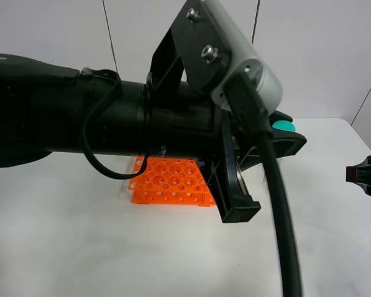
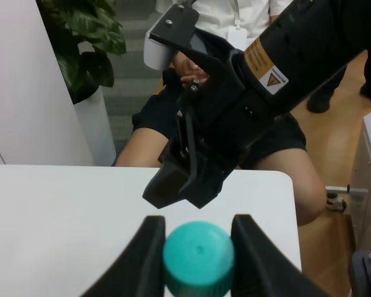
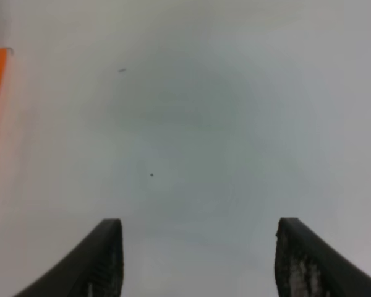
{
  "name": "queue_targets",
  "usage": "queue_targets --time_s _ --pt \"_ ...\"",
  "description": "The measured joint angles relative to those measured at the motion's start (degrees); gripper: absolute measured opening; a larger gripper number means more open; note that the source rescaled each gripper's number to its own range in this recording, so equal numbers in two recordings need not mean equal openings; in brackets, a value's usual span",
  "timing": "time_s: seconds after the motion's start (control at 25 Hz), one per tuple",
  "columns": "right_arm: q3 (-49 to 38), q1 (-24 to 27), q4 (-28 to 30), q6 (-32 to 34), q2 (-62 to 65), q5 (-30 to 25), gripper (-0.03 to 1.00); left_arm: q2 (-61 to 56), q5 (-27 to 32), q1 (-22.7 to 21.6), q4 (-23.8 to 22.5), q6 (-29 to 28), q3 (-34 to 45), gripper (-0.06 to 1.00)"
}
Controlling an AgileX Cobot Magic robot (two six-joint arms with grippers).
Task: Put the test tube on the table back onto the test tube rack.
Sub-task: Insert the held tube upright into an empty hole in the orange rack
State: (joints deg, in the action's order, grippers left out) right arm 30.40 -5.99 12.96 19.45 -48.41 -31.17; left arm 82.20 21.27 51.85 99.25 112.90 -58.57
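Left arm (image 1: 68, 117) up close, left claw (image 2: 199, 246) clamped on the capped end of the test tube (image 2: 198, 260) — held high, likely for a drop into the rack (image 1: 172, 181) at 8 o'clock — right claw (image 3: 198, 247) apart, idle at 3 o'clock.

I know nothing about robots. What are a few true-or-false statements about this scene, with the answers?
1. The left gripper is closed on a teal-capped test tube. True.
2. The right gripper holds a second tube. False: its jaws stand open with nothing between them, above the white table.
3. The test tube rack is blue. False: it is bright orange.
4. The test tube rack stands on the table. True.
5. In the left wrist view a person sits beyond the table's edge. True.
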Motion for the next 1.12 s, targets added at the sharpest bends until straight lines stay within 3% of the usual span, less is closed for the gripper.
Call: queue_targets --time_s 0.56,0.8,1.12 --pt "0.0 0.7 -1.5 1.8 0.0 -1.8 0.71 0.0 0.0 0.0 0.0 -0.2 0.0 0.00" --pt "0.0 4.8 -2.9 1.6 0.0 -2.2 0.60 0.0 0.0 0.0 0.0 -0.2 0.0 0.00" --pt "0.4 5.8 -8.3 -6.8 0.0 -3.5 0.59 0.0 0.0 0.0 0.0 -0.2 0.0 0.00"
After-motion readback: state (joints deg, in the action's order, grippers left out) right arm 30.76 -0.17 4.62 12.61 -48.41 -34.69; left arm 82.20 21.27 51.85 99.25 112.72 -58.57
